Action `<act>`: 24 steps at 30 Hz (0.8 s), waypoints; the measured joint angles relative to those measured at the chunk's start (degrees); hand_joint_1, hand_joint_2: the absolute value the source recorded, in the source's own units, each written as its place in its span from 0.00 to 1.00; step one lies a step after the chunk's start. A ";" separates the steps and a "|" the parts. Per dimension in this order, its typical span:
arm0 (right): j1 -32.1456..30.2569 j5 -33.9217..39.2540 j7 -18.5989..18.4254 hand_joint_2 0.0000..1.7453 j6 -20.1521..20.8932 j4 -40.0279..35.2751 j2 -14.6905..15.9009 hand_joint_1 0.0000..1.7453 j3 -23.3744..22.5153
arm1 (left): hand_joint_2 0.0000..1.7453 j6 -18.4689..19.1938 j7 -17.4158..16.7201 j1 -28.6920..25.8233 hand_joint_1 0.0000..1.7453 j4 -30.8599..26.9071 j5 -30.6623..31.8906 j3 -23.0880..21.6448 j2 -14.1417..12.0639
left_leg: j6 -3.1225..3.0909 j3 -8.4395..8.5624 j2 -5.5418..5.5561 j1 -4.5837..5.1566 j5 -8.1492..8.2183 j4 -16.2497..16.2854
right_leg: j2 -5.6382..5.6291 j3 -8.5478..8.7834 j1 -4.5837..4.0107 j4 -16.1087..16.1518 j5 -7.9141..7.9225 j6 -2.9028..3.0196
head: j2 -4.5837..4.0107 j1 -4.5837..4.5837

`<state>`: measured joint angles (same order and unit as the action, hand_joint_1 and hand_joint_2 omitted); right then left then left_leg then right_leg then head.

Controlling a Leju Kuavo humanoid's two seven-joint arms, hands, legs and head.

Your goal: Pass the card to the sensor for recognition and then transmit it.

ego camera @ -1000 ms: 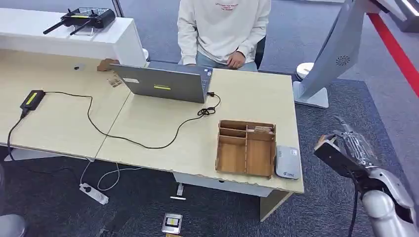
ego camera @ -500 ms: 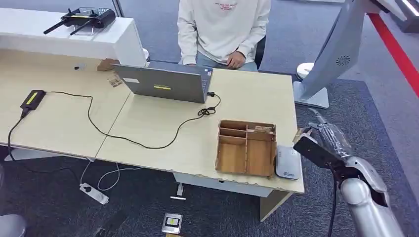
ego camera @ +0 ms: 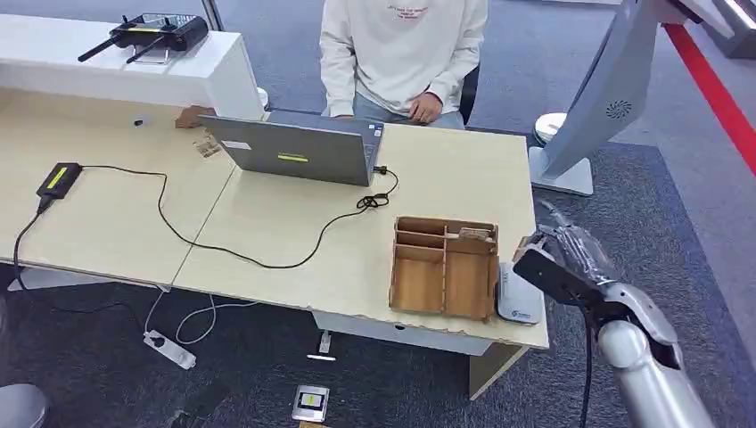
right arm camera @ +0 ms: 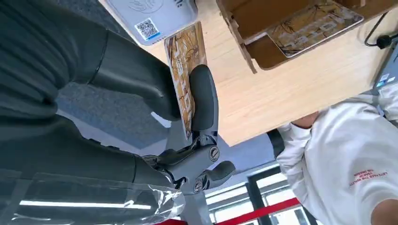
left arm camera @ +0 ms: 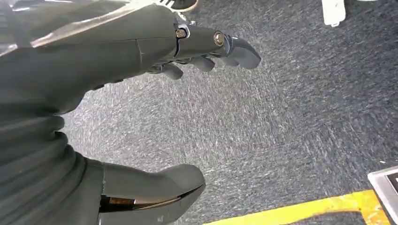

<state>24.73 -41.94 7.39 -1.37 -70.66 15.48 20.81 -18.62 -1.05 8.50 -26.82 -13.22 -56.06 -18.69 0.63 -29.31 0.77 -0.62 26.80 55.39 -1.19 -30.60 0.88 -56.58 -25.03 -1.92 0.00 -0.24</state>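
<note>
I see my right hand point(right arm camera: 187, 110) pinching the patterned card point(right arm camera: 186, 70) between thumb and finger just beside the grey sensor point(ego camera: 519, 292) at the desk point(ego camera: 285, 232) edge, while my left hand point(left arm camera: 141, 93) hangs over the carpet, fingers apart and holding nothing.

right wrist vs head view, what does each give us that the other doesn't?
Right wrist alone: the patterned card pinched in the right hand, and the QR code on the grey sensor. Head alone: the whole laptop, the black cable's run across the desk and the desk layout. Both: the sensor, the wooden organizer with a card inside, and the person in white.
</note>
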 joint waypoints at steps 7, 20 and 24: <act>-1.24 -0.02 -0.35 1.00 -0.70 0.44 0.72 1.00 0.22 | 1.00 -0.11 1.29 -0.47 0.00 -0.09 0.33 1.20 0.20 | 0.00 -0.01 -0.01 0.00 0.00 0.00 | -0.01 -0.01 0.00 0.01 0.00 0.00 | 0.00 0.00; -2.57 0.57 -0.90 1.00 -0.66 0.09 1.81 1.00 0.26 | 1.00 -0.09 2.32 -0.42 0.00 0.17 0.72 2.67 0.70 | 0.00 0.00 -0.01 0.00 0.00 0.00 | -0.01 -0.02 0.00 0.00 0.00 0.00 | 0.00 0.00; -2.94 0.63 -1.40 1.00 -0.24 -0.61 2.19 1.00 0.26 | 1.00 -0.09 2.80 -0.43 0.00 0.26 0.87 2.97 0.83 | 0.00 0.00 -0.01 0.00 0.00 0.00 | -0.01 -0.02 0.00 0.00 0.00 0.00 | 0.00 -0.02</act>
<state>21.79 -41.31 5.99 -1.62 -71.28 17.66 21.07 -18.71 1.75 8.07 -26.56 -12.35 -53.09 -17.86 0.63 -29.32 0.75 -0.62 26.80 55.39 -1.21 -30.61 0.88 -56.58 -25.03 -1.92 0.00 -0.26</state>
